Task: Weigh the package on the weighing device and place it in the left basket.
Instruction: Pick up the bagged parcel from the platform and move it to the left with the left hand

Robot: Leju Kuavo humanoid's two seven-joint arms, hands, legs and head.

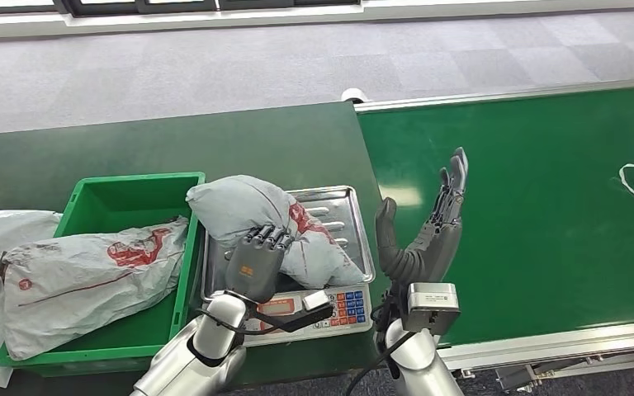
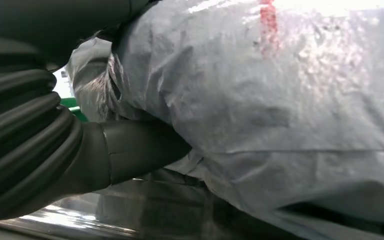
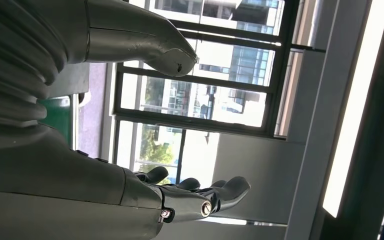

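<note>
Left hand (image 1: 257, 266) rests on the grey package (image 1: 272, 227), my fingers (image 1: 269, 238) curled over its near side and my thumb against it in the left wrist view. Package lies on the scale's steel tray (image 1: 343, 216), overhanging the tray's left edge toward the green basket (image 1: 124, 194), which holds another bag (image 1: 91, 268). Right hand (image 1: 425, 235) upright, fingers spread, holding nothing, beside the tray's right edge.
</note>
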